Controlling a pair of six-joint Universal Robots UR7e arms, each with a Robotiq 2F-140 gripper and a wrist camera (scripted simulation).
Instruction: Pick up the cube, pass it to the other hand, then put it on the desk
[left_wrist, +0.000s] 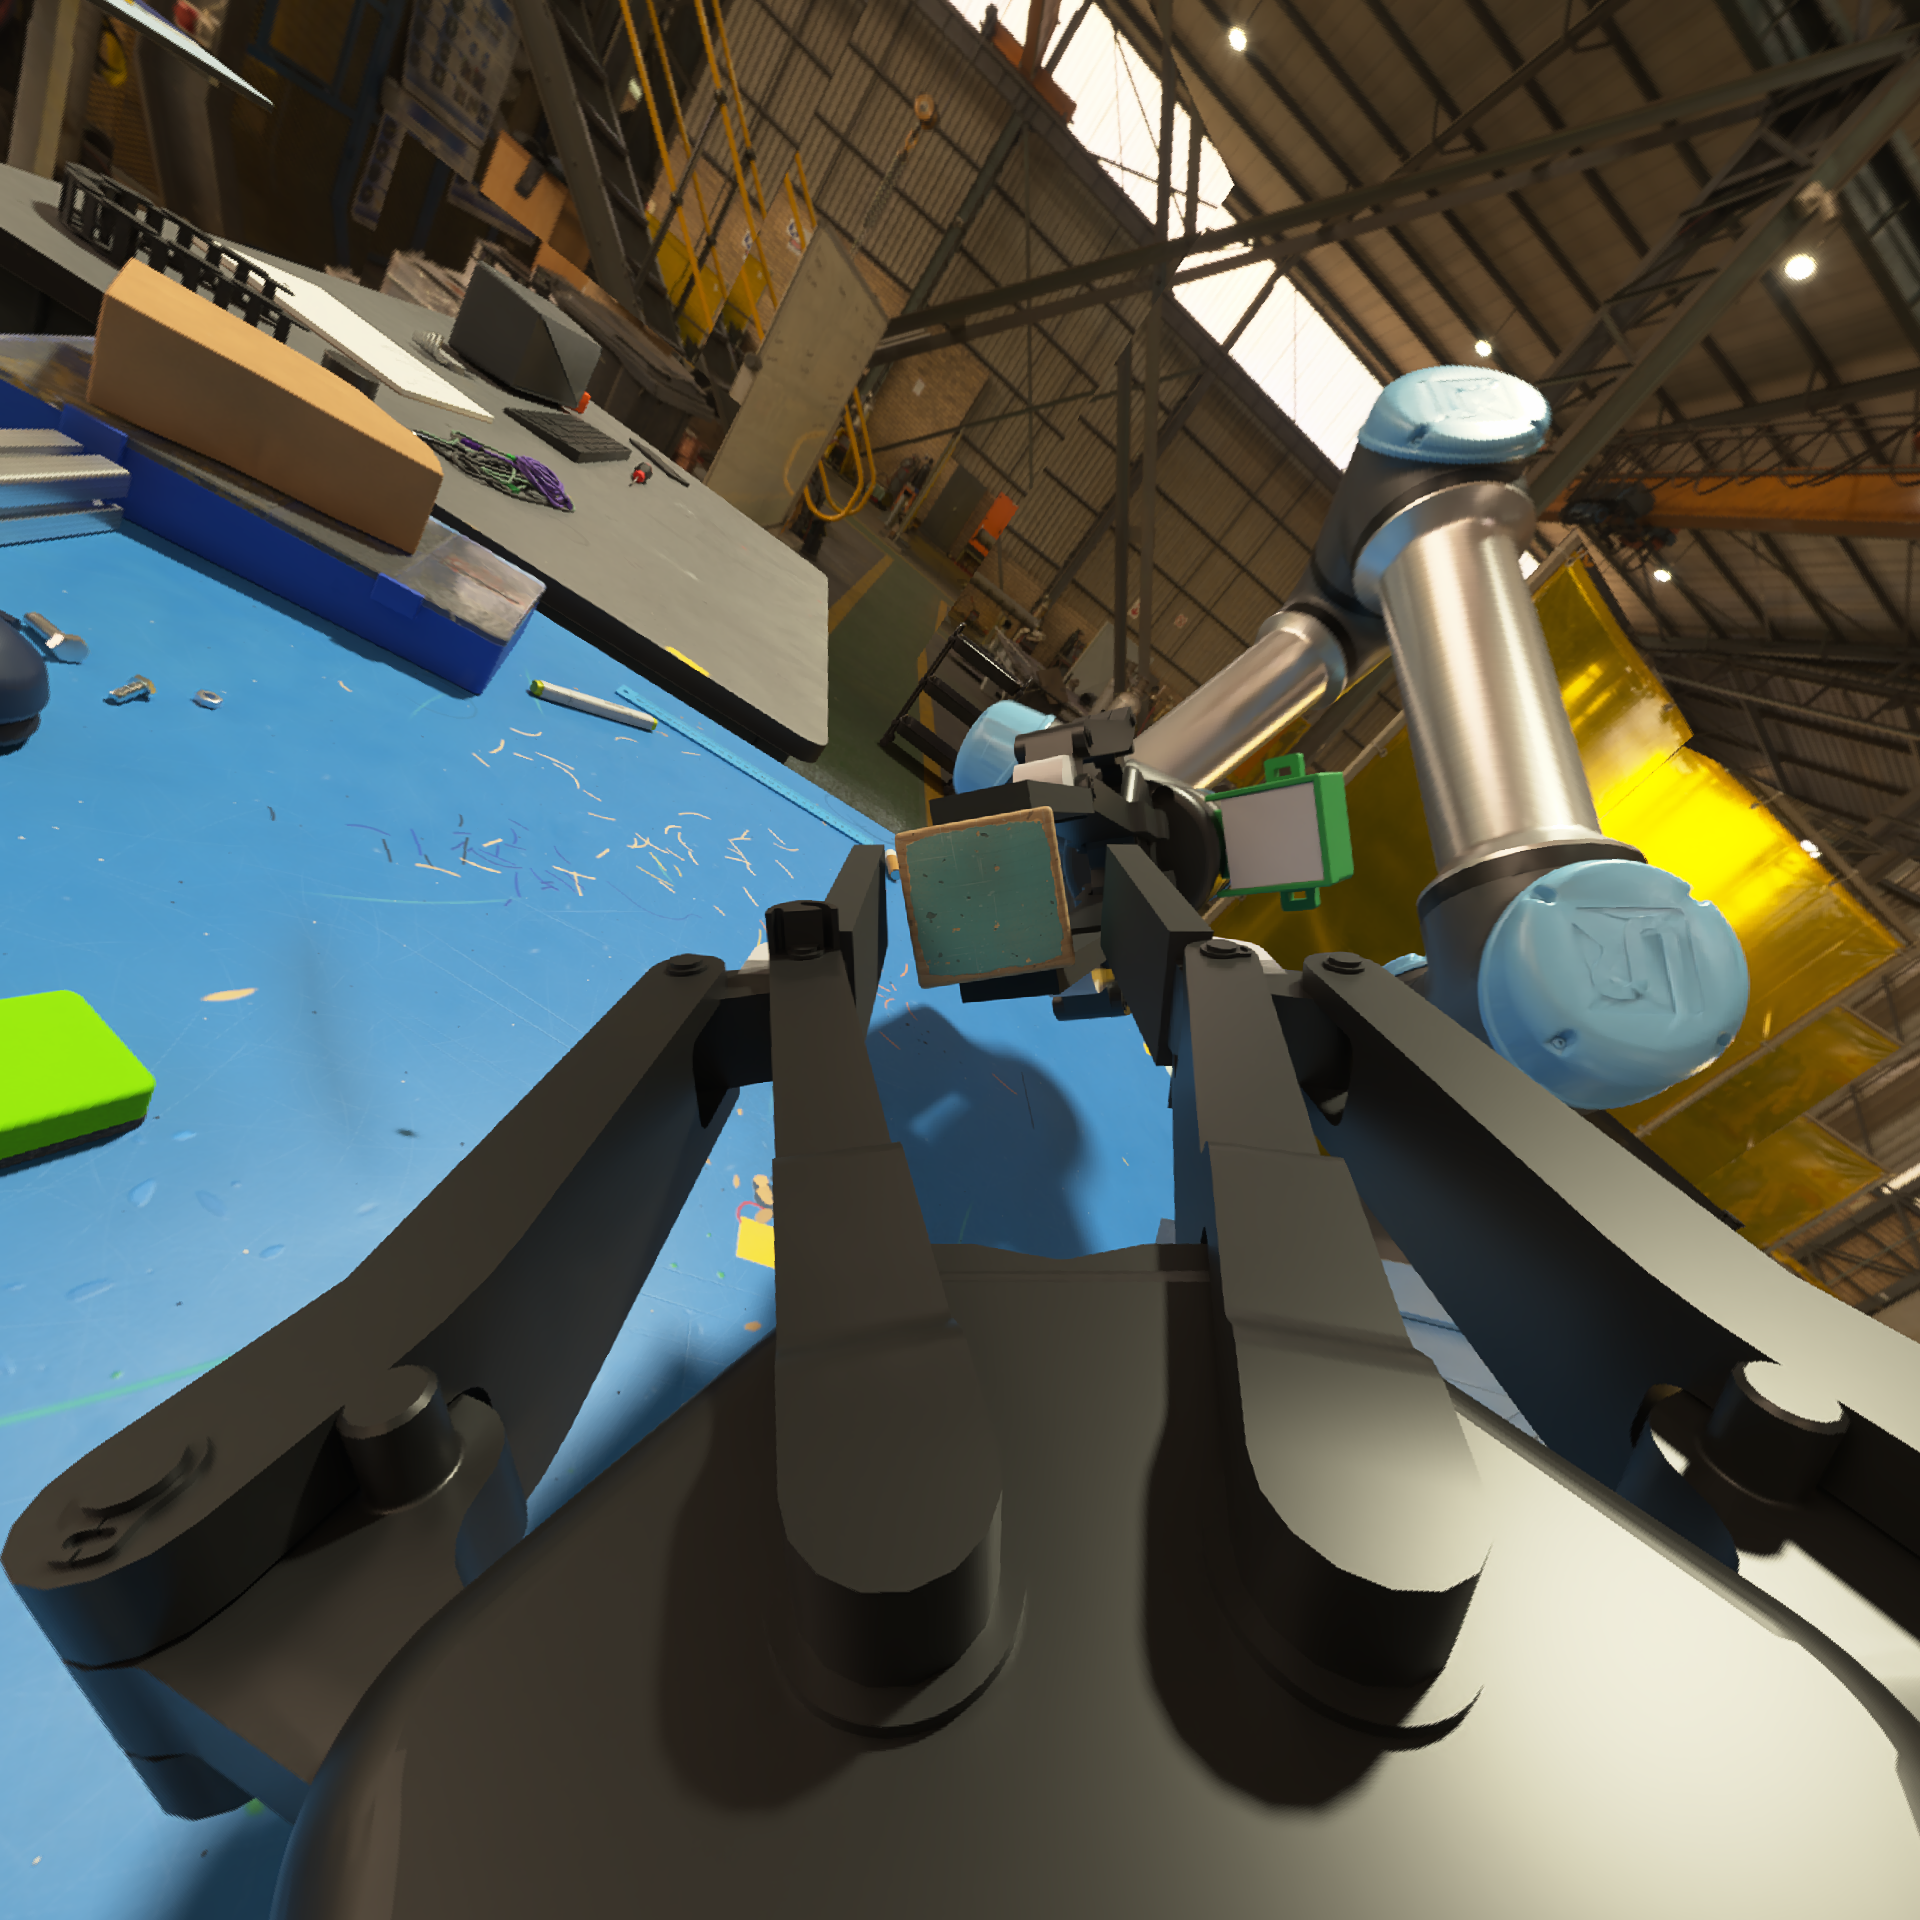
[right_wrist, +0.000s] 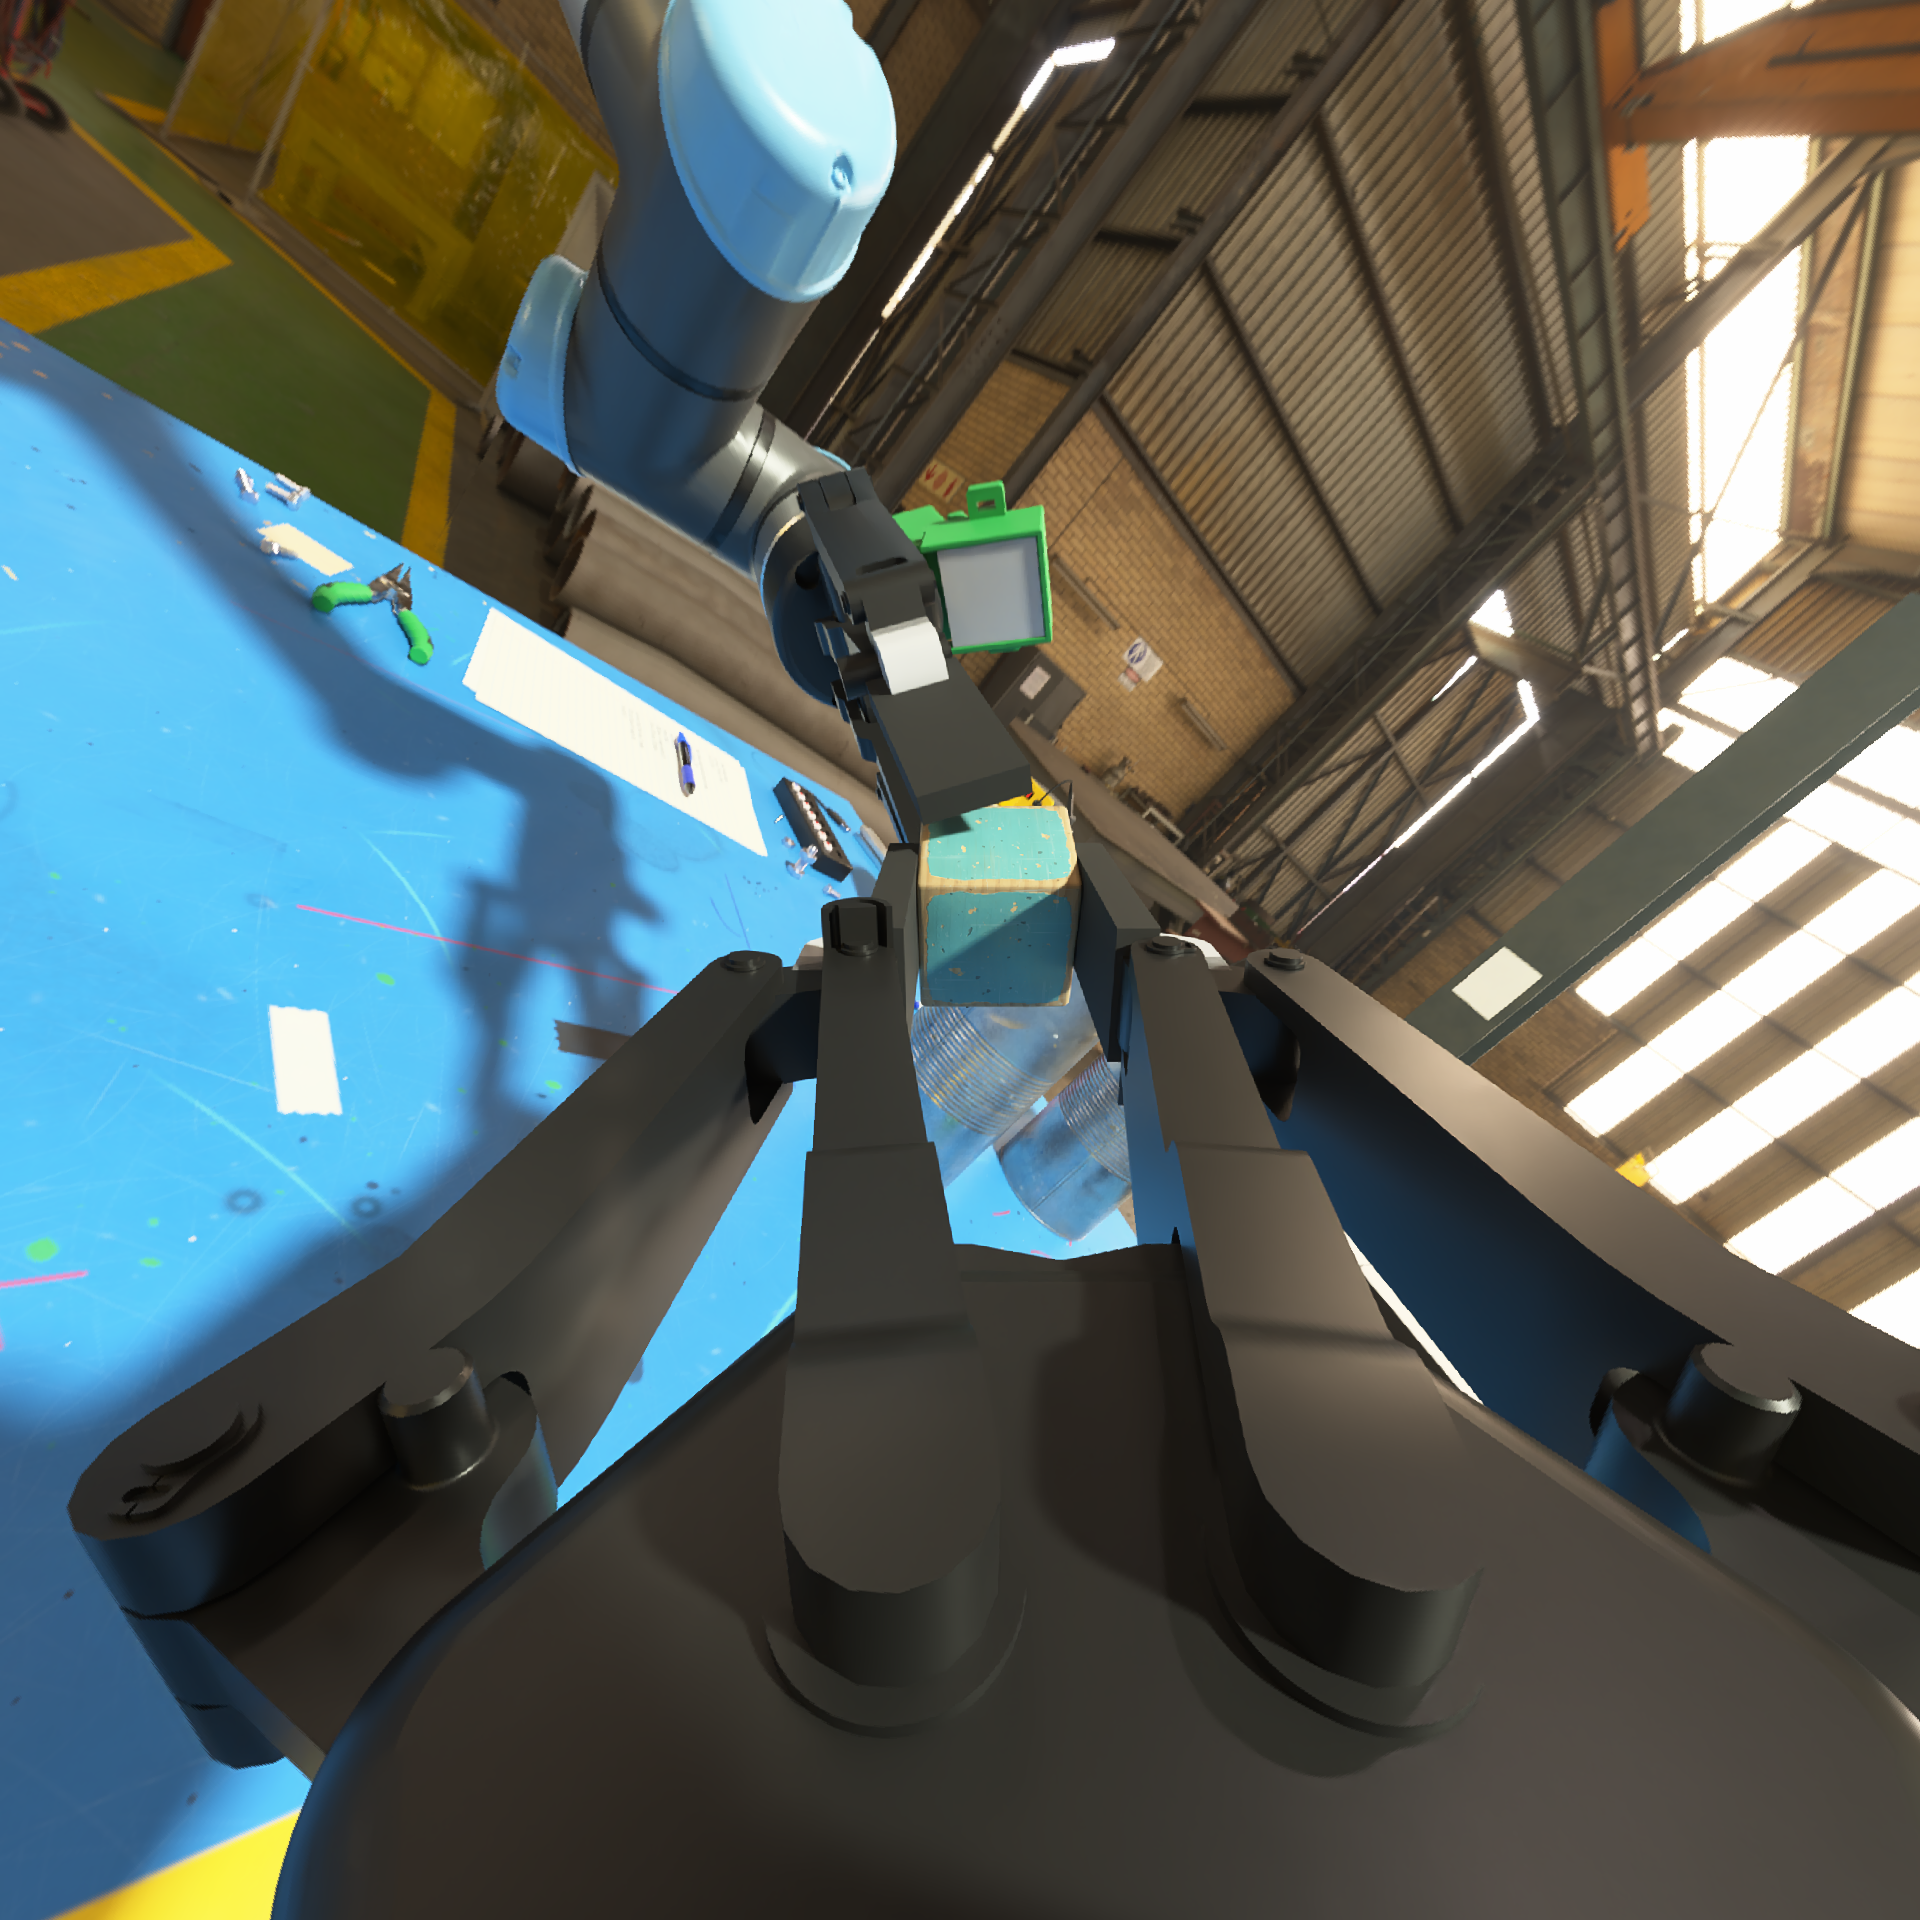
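The cube hangs mid-air above the desk for the handover. The right gripper clamps it at 3 and 9 o'clock. The left gripper straddles it narrowly, seemingly with slim gaps, so it probably bears no load.

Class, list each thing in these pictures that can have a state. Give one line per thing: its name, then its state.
cube, held in the air above the desk
right gripper, shut on the cube
left gripper, open, a finger on each side of the cube with gaps showing
cardboard box, closed
green-handled pliers, handles spread, lying on the desk
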